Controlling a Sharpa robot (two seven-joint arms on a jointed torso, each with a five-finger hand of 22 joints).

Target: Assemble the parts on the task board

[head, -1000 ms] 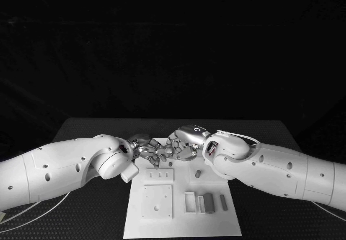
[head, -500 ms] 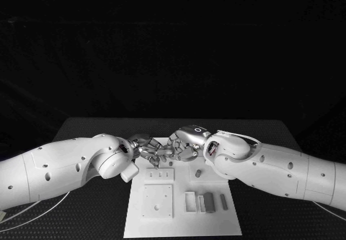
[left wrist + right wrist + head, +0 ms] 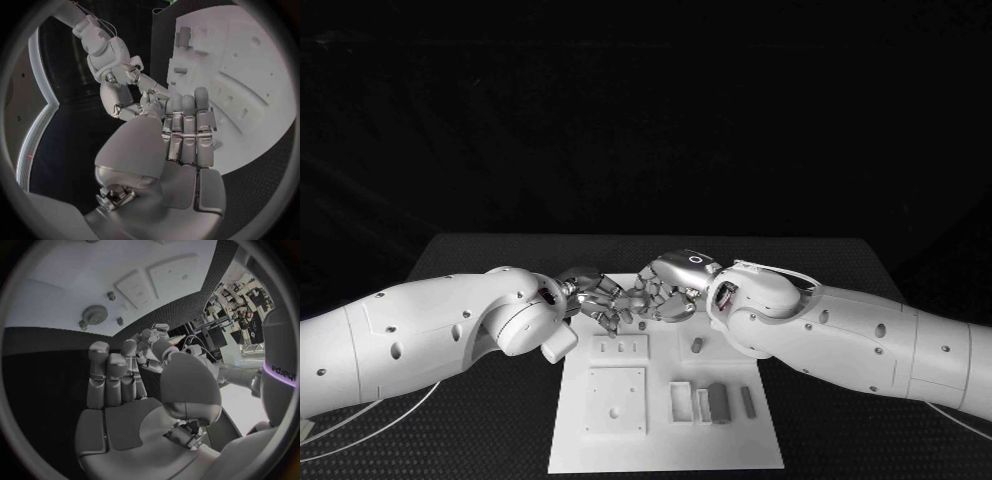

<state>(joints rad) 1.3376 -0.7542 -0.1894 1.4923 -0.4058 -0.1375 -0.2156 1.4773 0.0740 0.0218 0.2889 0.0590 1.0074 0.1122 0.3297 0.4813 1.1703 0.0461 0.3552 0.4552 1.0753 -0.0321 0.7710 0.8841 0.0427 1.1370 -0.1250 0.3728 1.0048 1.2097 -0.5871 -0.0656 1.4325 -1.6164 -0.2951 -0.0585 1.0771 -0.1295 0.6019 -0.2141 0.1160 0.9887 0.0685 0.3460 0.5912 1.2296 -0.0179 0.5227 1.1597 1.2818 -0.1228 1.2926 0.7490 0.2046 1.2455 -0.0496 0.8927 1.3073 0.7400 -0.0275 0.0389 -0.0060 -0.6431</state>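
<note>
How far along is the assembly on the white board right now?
Early, it seems. Grey parts lie loose on the task board, and a gear lies flat there. The left hand and right hand meet at the far edge; anything held is hidden.

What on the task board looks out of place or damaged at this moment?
Nothing stands out. The task board lies flat and square on the table, its grey parts lie scattered, and both the left hand and the right hand hover together over its far edge.

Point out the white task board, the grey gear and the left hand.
White flat task board [image 3: 733, 440], head view, bare near corner.
Grey toothed gear [image 3: 94, 314], right wrist view, its face.
Silver left hand [image 3: 184, 132], left wrist view, backs of fingers.
</note>
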